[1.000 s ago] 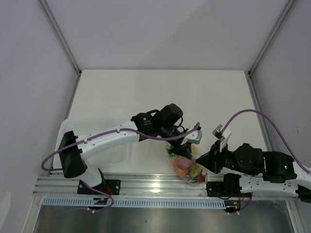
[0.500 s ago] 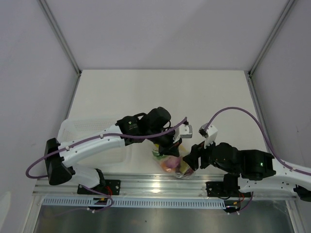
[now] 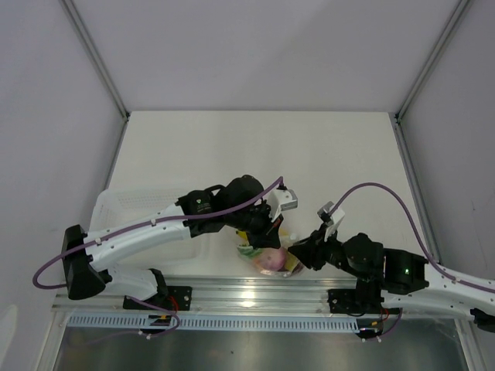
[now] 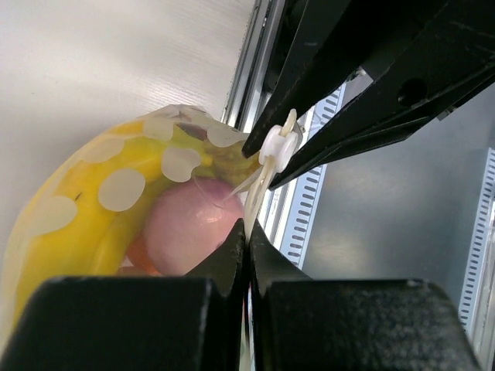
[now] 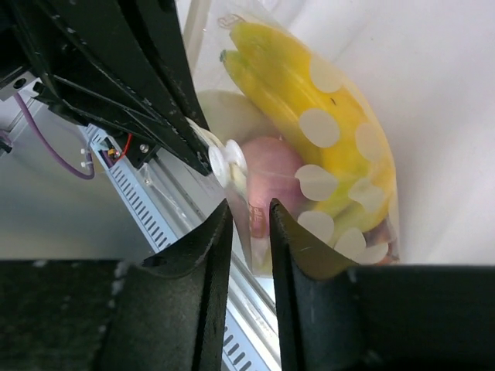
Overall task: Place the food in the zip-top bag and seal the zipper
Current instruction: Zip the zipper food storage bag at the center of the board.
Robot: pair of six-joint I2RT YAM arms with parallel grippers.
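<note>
Food sits inside the zip-top bag, a clear film printed with white dots. The bag lies at the near edge of the table, just beside the metal rail and between the two grippers.

From above, the contents are only a small blur of pink, yellow and green. The wrist cameras make out a yellow banana curving along one side and a pink-red round piece beside it. The left wrist view adds a sliver of orange lower down. A small white round piece sits on the bag's mouth edge; whether it is part of the closure I cannot tell.

The left gripper has its fingers pressed together on a pale strip of that edge, a detail the overhead view hides under the wrist. The right gripper faces it from the opposite side. Its fingers stand a narrow gap apart with the bag's film running into the gap; whether they touch it cannot be told.

Only the overhead view shows the translucent white tray, lying well to the left under the left arm.
</note>
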